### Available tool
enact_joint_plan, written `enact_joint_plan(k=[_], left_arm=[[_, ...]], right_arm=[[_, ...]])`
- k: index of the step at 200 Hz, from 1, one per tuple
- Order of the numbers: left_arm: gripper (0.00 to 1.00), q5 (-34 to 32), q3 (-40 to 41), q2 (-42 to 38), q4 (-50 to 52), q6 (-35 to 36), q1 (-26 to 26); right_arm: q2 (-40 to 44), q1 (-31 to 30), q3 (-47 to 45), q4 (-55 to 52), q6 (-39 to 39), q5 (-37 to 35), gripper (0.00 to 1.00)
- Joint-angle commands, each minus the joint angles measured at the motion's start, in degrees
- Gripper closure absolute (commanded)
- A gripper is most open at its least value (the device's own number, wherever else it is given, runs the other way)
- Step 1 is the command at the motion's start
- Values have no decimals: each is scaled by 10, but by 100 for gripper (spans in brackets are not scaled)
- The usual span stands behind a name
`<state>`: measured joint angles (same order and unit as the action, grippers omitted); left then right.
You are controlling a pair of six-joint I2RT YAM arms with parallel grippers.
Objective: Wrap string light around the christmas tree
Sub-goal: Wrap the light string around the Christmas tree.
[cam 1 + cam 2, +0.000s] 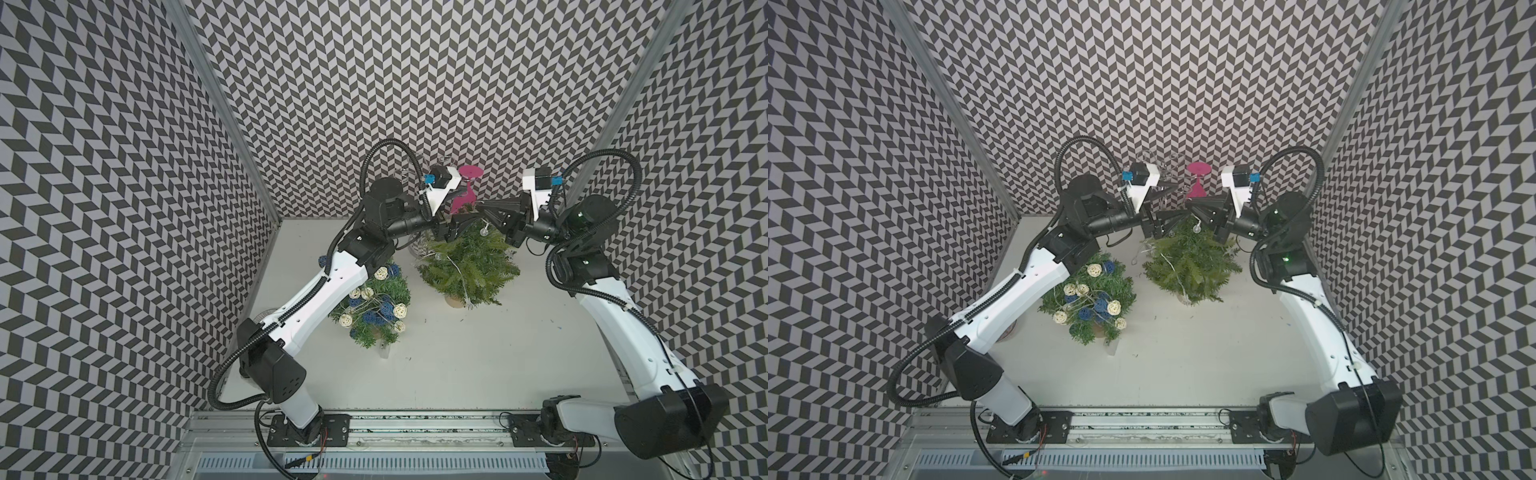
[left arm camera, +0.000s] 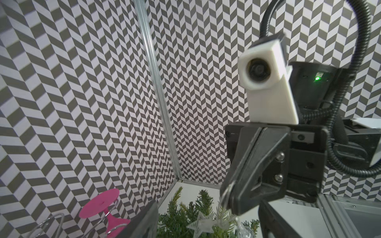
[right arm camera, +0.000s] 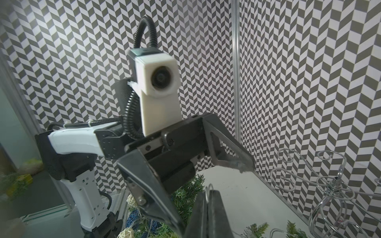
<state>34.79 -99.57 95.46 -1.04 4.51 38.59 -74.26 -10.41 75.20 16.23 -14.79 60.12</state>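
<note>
Both top views show my left gripper [image 1: 1180,200] and right gripper [image 1: 1190,205] meeting above the plain christmas tree [image 1: 467,266]. It stands toward the far side of the table [image 1: 457,374], right of the tree hung with balls [image 1: 374,307]. The string light [image 1: 483,227] lies over its branches. From above I can't read either grip. The left wrist view settles one: the right gripper is pinched tight on the thin wire, with a clear star [image 2: 203,223] just below. The right wrist view shows the left gripper's fingers [image 3: 148,185] spread wide, holding nothing.
</note>
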Motion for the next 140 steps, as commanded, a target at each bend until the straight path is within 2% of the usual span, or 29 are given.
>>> enact_joint_plan(k=[1, 23, 40, 51, 63, 80, 93, 113, 127, 140], left_arm=[[34, 10, -30, 17, 9, 2, -2], [45, 20, -32, 23, 9, 2, -5], [70, 32, -26, 17, -3, -5, -6], [74, 35, -19, 12, -14, -12, -6], [91, 35, -22, 13, -15, -13, -6], [100, 27, -27, 16, -6, -12, -7], [100, 19, -20, 12, -11, -14, -7], [100, 11, -1, 3, -36, -28, -10], [100, 0, 17, -6, -63, -47, -11], [100, -20, 28, -11, -83, -72, -13]], right_arm=[[-1, -7, 7, 32, 14, 52, 100], [0, -8, 3, 45, 5, 56, 100], [0, -8, 3, 40, 9, 65, 100], [2, -8, 1, 38, 13, 65, 100], [3, -8, 0, 38, 16, 73, 100], [2, -8, 0, 36, 17, 73, 100], [3, -8, 2, 22, 25, 64, 99], [13, -8, 2, -9, 41, 16, 72], [24, -8, 3, -44, 48, -51, 42], [48, -7, -2, -75, 54, -132, 30]])
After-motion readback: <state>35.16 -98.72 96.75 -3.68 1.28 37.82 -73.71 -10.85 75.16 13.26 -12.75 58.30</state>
